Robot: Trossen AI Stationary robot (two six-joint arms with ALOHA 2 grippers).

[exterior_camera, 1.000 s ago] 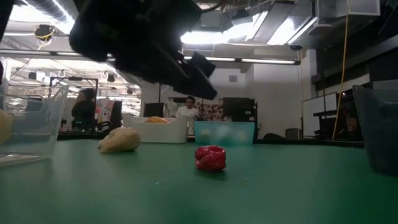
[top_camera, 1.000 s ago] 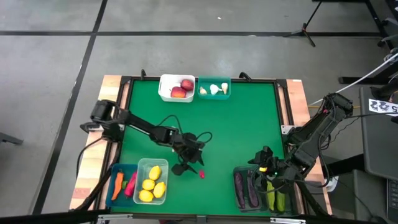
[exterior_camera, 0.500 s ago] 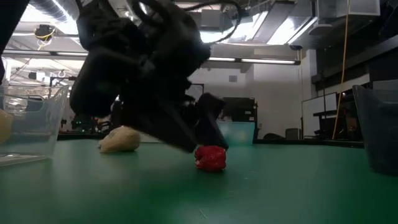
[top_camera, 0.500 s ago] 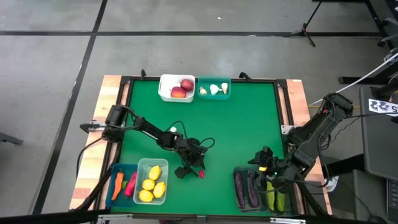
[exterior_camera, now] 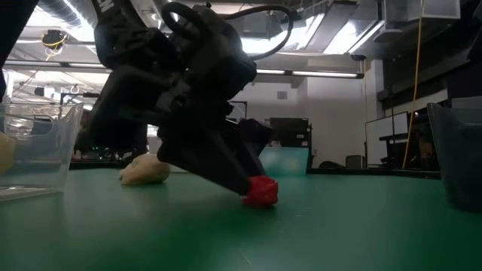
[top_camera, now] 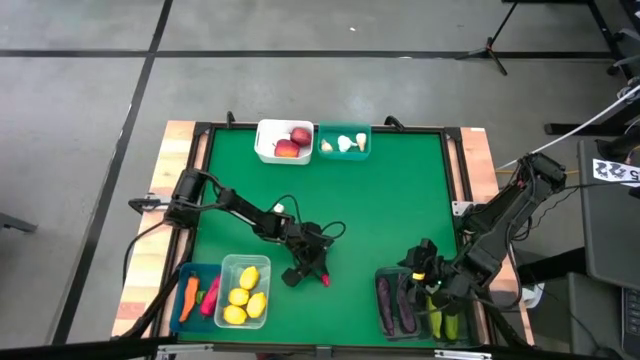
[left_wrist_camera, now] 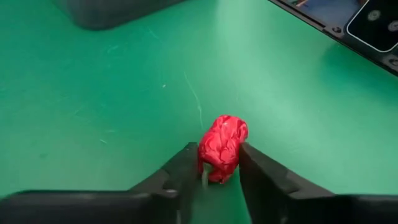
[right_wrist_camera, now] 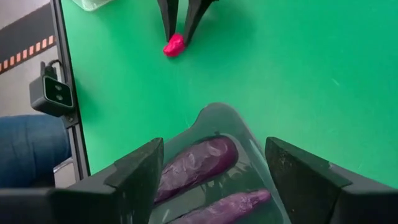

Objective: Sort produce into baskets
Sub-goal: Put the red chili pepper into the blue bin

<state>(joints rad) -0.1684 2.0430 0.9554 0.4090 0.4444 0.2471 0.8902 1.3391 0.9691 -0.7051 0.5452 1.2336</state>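
A small red chilli [left_wrist_camera: 222, 144] lies on the green mat [top_camera: 390, 200] near the table's front, right of the lemon basket [top_camera: 245, 292]. My left gripper [top_camera: 320, 275] reaches down to it and is shut on it; the low view shows the chilli [exterior_camera: 261, 191] at the fingertips. My right gripper [right_wrist_camera: 214, 165] hangs open above the dark basket [top_camera: 397, 303] holding two purple eggplants [right_wrist_camera: 198, 160]. Another dark basket [top_camera: 447, 318] beside it holds green cucumbers. My left gripper pinches the chilli's near end [left_wrist_camera: 214, 168] between its two fingers [left_wrist_camera: 186, 167], one on each side. The fingers slant down from the table's left and far side. The chilli's underside rests on the mat, and its far end sticks out past the fingertips.
A white basket [top_camera: 285, 141] with apples and a teal basket [top_camera: 344, 144] with garlic stand at the far edge. A blue basket [top_camera: 195, 297] with a carrot and a chilli sits front left. A loose garlic [exterior_camera: 145, 169] lies on the mat beside my left arm.
My left gripper has come down onto the mat around the red chilli and shut on it. The chilli has shifted slightly and stays on the mat.
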